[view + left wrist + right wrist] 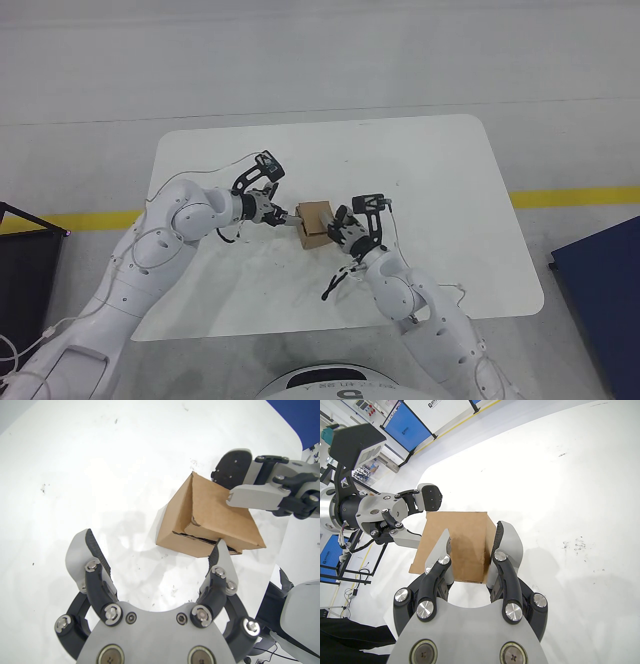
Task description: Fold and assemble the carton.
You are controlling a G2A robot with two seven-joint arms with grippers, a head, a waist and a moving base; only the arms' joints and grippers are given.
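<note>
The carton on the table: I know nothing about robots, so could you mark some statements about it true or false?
1. The carton is brown cardboard. True.
2. The table under it is black. False: it is white.
3. The left claw is clamped shut. False: it is open, gripping nothing.
4. The right claw grips one end of the carton. True.

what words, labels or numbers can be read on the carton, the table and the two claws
Brown cardboard carton: none, plain on every face in view.
White rounded table: none, only dark scuff marks.
Left claw and right claw: none, just grey metal, black pads and screws.
</note>
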